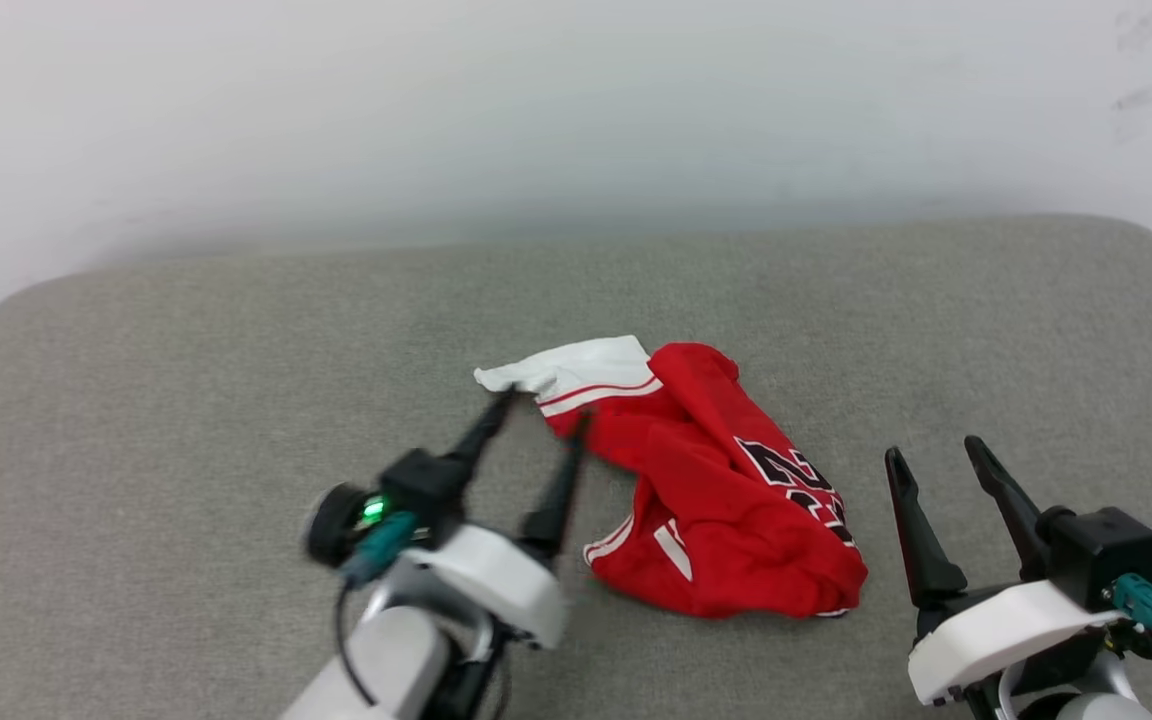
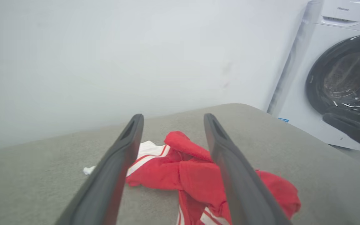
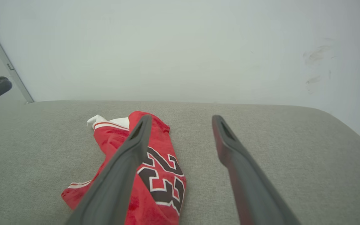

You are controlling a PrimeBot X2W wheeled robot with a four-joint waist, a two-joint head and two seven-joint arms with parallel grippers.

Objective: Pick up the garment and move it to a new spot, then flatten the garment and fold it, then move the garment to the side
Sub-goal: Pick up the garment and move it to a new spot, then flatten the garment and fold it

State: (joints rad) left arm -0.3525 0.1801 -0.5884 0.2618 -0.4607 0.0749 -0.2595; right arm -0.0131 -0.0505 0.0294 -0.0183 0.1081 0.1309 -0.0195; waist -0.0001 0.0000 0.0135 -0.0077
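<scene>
Head view. The jersey (image 1: 726,490) lies crumpled near the middle of the grey upholstered pad (image 1: 186,400). A white sleeve with red stripe trim points toward the wall, and part of a black number outlined in white shows on the right flank. The left gripper (image 1: 544,412) has its fingers spread wide, with the tips high above the pad and short of the white sleeve, which they only overlap in this view. They do not touch the cloth. The right gripper (image 1: 933,450) is also spread wide and empty. It sits just off the jersey's right edge, apart from it.

Left wrist view. The left gripper (image 2: 171,120) looks about level toward the wall, with the heap low in view. The jersey (image 2: 195,172) sits between and below the two fingers. The white sleeve lies by one finger and the red bulk runs under the other. A washing machine (image 2: 339,78) stands beyond the pad's end.

Right wrist view. The right gripper (image 3: 181,120) holds nothing between its fingers, and bare pad shows in the gap. The jersey (image 3: 164,168) lies off to one side, partly behind one finger, with "23" readable.

Judgement: the pick-up is not yet made. The left should go forward and down until the sleeve seam sits deep between its fingers, then pinch there, since the doubled trim should slip less than loose mesh. It should lift straight up so the heap unrolls. The right could take the striped hem afterwards. Risk: the fingers may catch the pad's cloth along with the jersey.
</scene>
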